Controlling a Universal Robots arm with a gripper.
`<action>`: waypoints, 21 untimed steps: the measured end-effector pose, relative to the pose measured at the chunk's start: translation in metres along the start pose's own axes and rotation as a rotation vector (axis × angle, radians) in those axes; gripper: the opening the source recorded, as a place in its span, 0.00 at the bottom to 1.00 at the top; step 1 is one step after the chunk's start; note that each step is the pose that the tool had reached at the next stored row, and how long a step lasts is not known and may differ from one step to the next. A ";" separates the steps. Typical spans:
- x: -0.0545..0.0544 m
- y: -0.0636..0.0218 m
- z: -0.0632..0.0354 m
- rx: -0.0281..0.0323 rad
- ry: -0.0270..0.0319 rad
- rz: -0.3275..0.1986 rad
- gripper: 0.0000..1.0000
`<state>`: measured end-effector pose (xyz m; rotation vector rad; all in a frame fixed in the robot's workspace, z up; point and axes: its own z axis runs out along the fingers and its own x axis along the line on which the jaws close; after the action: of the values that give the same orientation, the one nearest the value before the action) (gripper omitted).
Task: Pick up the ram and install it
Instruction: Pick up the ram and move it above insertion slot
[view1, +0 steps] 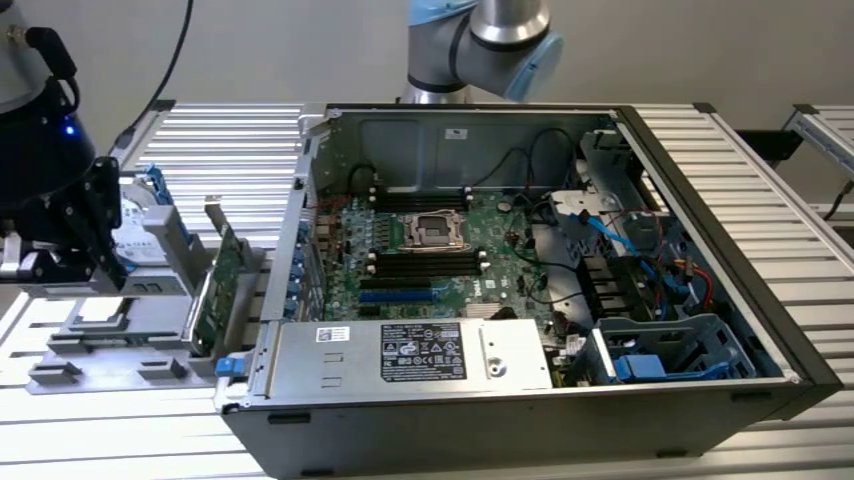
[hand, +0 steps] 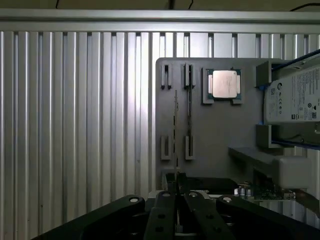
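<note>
Gripper (hand: 176, 187): clenched, seemingly on the ram (hand: 176, 127), which it held edge-on just above the grey parts holder (hand: 220, 125).
Step, by judgement: pick-up; installing not yet done. That called for the stick's edge squared to a memory slot (view1: 427, 262) inside the open computer case (view1: 454, 150), well apart.
Surface: ribbed aluminium table (hand: 75, 125).
Room: plain pale wall (view1: 267, 50).

Table (hand: 75, 125) silver, ribbed in parallel slats. Holder tray (hand: 220, 125) grey. Processor (hand: 223, 83) silver, green border. Hard drive (hand: 295, 95) silver, blue rails. Gripper (hand: 176, 182) black. Ram (hand: 176, 125) dark along edge. Motherboard (view1: 414, 250) green. Power supply (view1: 514, 360) silver, black label. Arm (view1: 487, 40) grey, pale-blue caps.
</note>
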<state>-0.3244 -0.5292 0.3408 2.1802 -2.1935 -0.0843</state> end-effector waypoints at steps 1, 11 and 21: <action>-0.001 -0.0031 -0.0033 -0.0001 0.0001 0.000 0.13; -0.008 -0.0293 -0.0318 -0.0001 0.0001 0.000 0.13; -0.017 -0.0511 -0.0551 -0.0001 0.0001 0.000 0.13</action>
<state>-0.2694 -0.5128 0.3921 2.1801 -2.1934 -0.0843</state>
